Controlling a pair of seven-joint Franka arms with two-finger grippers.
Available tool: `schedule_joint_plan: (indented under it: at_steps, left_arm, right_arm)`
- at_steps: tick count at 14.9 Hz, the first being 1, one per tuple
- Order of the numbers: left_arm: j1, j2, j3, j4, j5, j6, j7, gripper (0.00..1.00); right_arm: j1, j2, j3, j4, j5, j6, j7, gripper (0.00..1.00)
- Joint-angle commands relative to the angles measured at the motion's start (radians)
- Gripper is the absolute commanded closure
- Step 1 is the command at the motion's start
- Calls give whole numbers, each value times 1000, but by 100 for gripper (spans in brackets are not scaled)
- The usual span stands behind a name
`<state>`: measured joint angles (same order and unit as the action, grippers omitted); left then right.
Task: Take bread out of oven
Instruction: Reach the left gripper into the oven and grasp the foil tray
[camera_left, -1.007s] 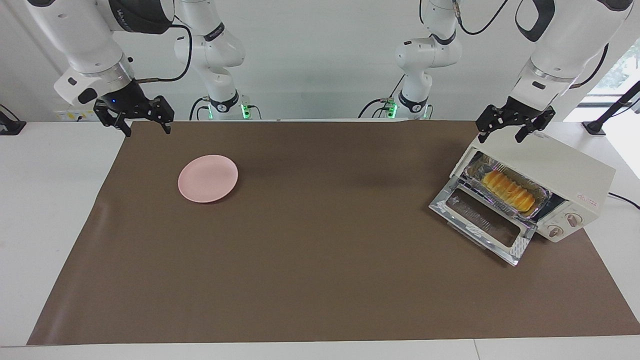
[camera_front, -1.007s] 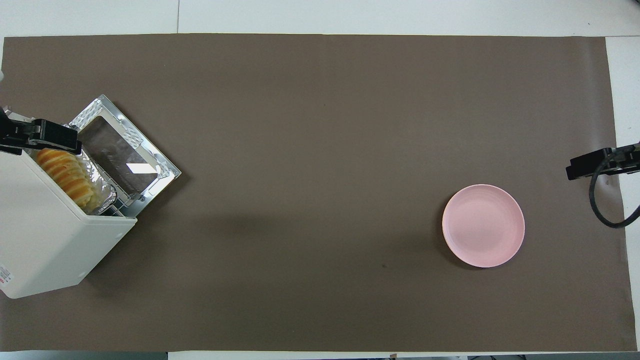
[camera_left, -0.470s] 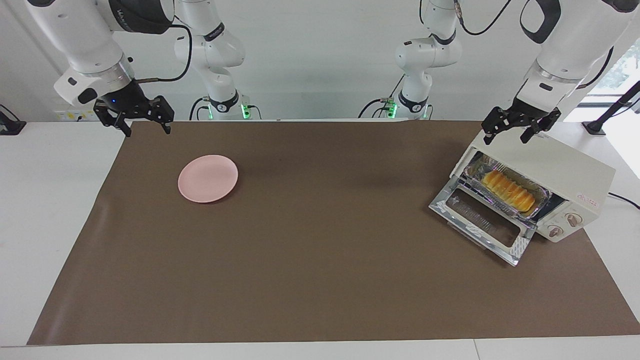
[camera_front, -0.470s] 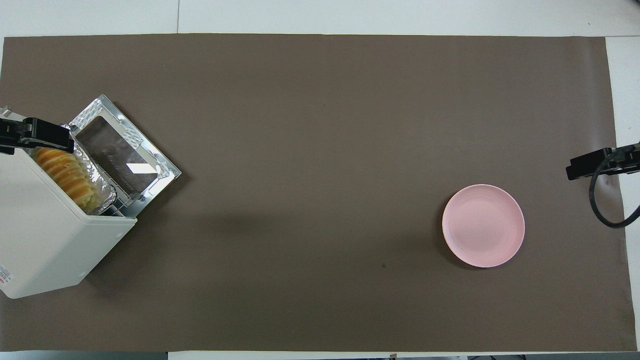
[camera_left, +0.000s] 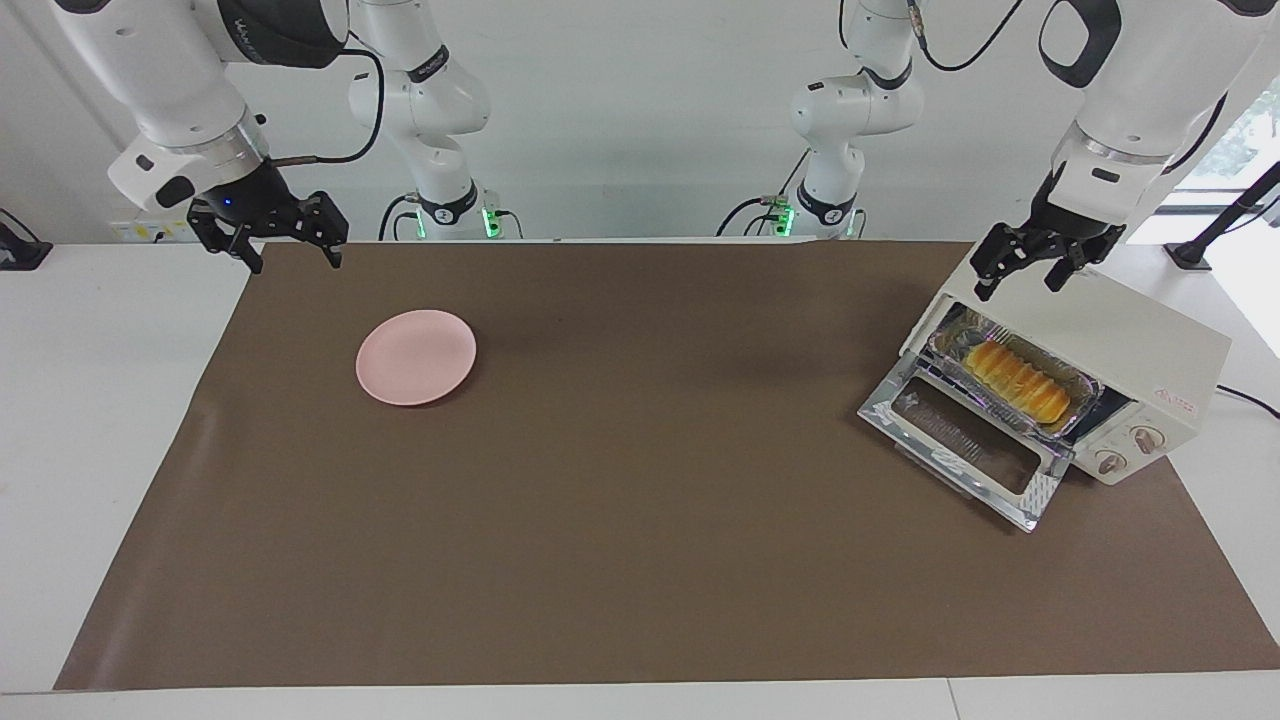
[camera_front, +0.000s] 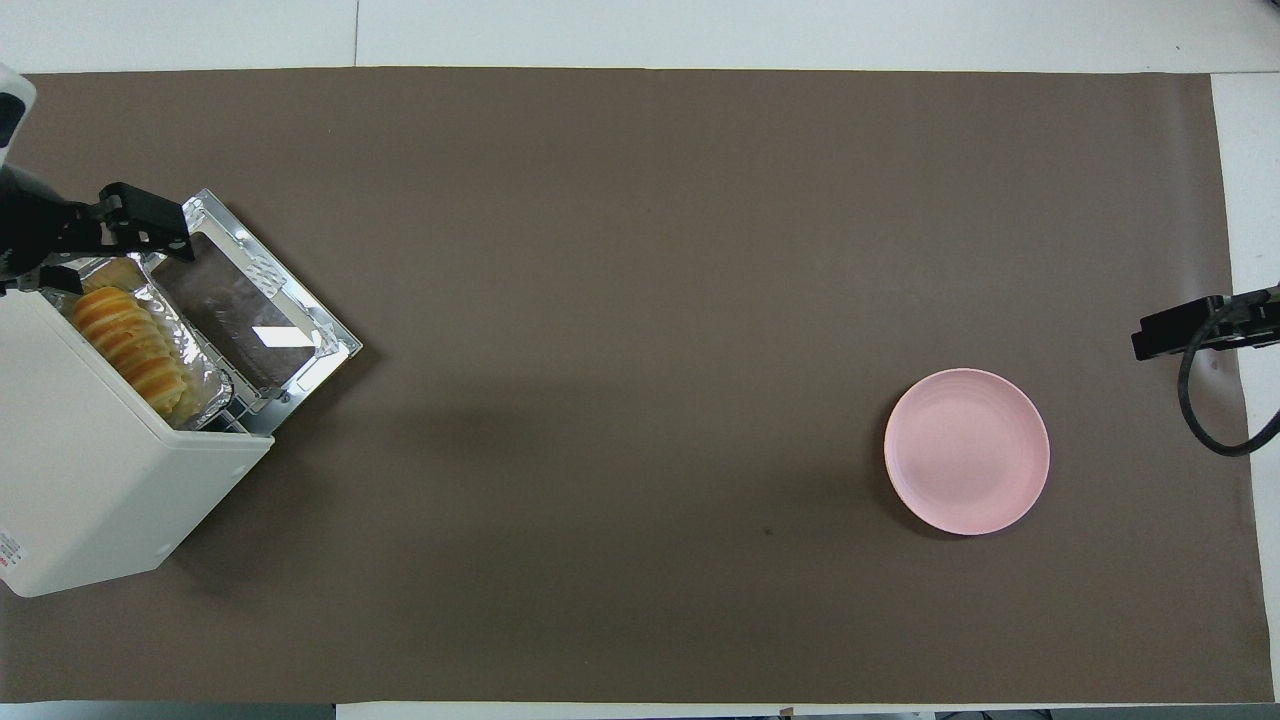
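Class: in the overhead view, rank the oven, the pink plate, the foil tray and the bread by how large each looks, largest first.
1. oven
2. pink plate
3. foil tray, partly hidden in the oven, so its rank is unsure
4. bread, lying in the tray

Matt brown cloth-like cover (camera_left: 640, 520) over white tabletop (camera_left: 110, 400); crinkled shiny foil tray (camera_left: 1080, 385); glossy chrome-framed glass door (camera_left: 965, 440); smooth cream oven (camera_left: 1120, 330); smooth pink plate (camera_left: 416, 357)
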<state>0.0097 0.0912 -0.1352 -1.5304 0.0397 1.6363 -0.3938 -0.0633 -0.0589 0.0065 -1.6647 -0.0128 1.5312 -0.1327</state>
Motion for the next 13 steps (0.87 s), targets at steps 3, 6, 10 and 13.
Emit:
schedule_joint_plan:
  at_steps: [3, 6, 10, 13]
  left_arm:
    - [-62, 194, 5, 29, 198, 120, -273, 0]
    - [-30, 171, 13, -75, 259, 160, -281, 0]
    - [9, 137, 14, -209, 305, 217, -297, 0]
    - [7, 134, 11, -230, 305, 269, -342, 0]
  right_arm:
    - [-9, -19, 6, -15, 14, -8, 2, 0]
    - [-9, -19, 6, -15, 14, -8, 2, 0]
    - [-9, -19, 6, -15, 14, -8, 2, 0]
    - [-9, -19, 6, -15, 14, -8, 2, 0]
